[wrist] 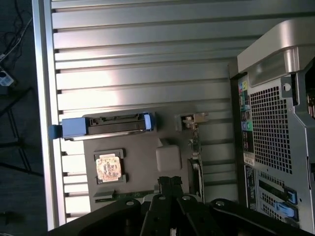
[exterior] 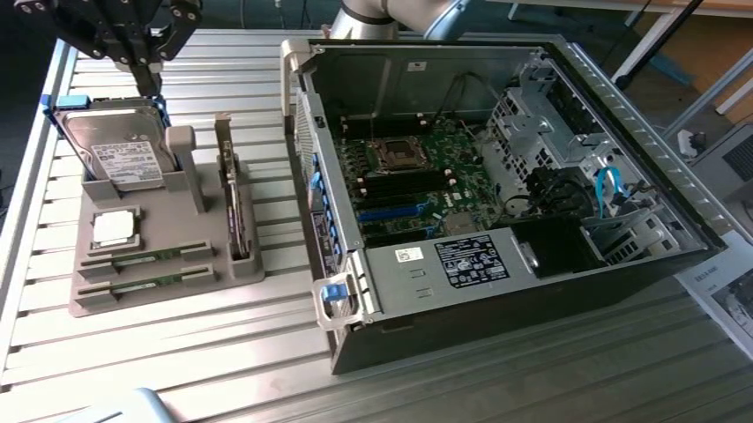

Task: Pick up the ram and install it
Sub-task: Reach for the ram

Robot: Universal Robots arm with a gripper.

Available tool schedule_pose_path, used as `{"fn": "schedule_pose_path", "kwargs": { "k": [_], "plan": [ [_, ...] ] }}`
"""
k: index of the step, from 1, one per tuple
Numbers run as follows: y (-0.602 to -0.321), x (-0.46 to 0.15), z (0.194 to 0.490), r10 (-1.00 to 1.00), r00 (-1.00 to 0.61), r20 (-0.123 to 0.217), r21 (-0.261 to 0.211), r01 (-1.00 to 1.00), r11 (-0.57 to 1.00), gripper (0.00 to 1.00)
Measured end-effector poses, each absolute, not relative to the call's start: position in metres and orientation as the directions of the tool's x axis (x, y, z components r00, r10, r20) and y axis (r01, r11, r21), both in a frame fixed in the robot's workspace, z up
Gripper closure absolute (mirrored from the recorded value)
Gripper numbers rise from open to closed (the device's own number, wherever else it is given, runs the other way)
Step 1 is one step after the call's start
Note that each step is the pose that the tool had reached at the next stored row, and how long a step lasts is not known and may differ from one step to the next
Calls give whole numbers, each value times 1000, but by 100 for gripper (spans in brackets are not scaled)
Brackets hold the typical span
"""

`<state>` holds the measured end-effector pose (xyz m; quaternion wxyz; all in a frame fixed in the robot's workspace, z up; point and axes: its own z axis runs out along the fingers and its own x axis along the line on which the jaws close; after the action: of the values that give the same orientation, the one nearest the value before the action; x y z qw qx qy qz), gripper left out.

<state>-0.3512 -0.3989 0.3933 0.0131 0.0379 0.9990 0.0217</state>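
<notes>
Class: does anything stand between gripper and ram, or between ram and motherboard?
Nothing covers the ram; the gripper hangs above the hard drive nearby. The case wall stands between ram and motherboard.

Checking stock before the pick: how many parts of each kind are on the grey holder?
Ram: 2
Drive: 1
Processor: 1
Upright card: 1
Total: 5

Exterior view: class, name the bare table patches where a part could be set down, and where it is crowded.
Bare: the table in front of the holder, on the exterior view's left of the case; a narrow strip between holder and case. Crowded: the holder, with drive, processor and ram.
</notes>
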Motion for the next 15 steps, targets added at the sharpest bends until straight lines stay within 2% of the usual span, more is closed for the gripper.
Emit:
{"fn": "schedule_pose_path", "kwargs": {
  "k": [15],
  "plan": [
    [-399,-362,393,76,-997,-24,44,75,996,90]
  ]
}}
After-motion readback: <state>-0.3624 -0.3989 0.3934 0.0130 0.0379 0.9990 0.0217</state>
